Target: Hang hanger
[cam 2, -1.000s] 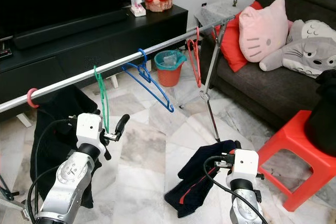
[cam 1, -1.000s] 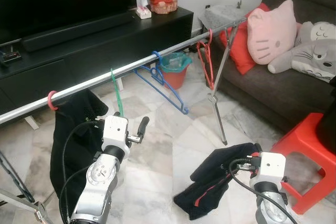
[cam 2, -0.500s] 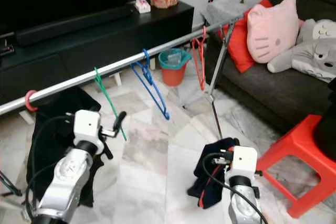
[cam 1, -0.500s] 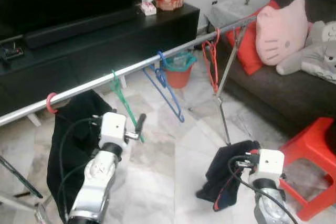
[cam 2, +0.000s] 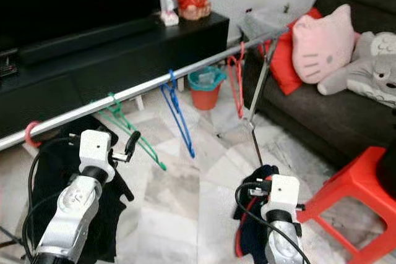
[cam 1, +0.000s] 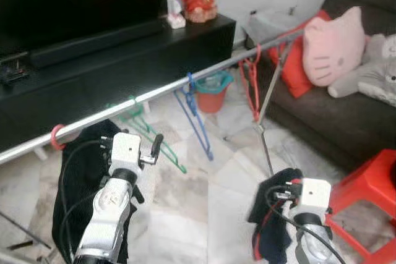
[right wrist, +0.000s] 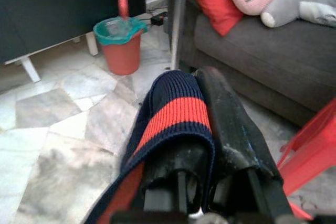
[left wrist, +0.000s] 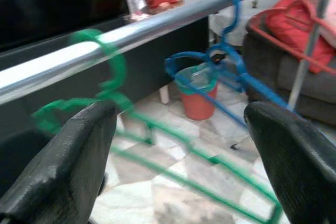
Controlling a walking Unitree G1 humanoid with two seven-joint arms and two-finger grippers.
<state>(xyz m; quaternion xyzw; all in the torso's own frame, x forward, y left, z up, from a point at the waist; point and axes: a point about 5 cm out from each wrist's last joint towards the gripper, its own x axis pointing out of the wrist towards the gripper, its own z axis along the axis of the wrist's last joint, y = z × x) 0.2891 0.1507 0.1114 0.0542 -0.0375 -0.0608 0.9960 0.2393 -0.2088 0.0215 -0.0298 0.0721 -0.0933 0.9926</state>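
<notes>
The green hanger [cam 2: 127, 135] hangs by its hook on the silver rail [cam 2: 185, 70], left of centre in the right eye view. Its triangular body is swung out, the long lower bar slanting down toward the lower right of the frame. The left tool [cam 2: 130, 143] is nearer: it sits just below and beside the hanger's hook, fingers spread apart and gripping nothing. In the left wrist view the green hook [left wrist: 105, 61] is looped over the rail above the left black finger, blurred, so the hanger appears to be swinging free. Judgement: the hanger is already on the rail. The right tool [cam 2: 263, 197], low at centre right and well apart from the rail, is clenched on a dark garment with a red stripe [right wrist: 176, 114].
</notes>
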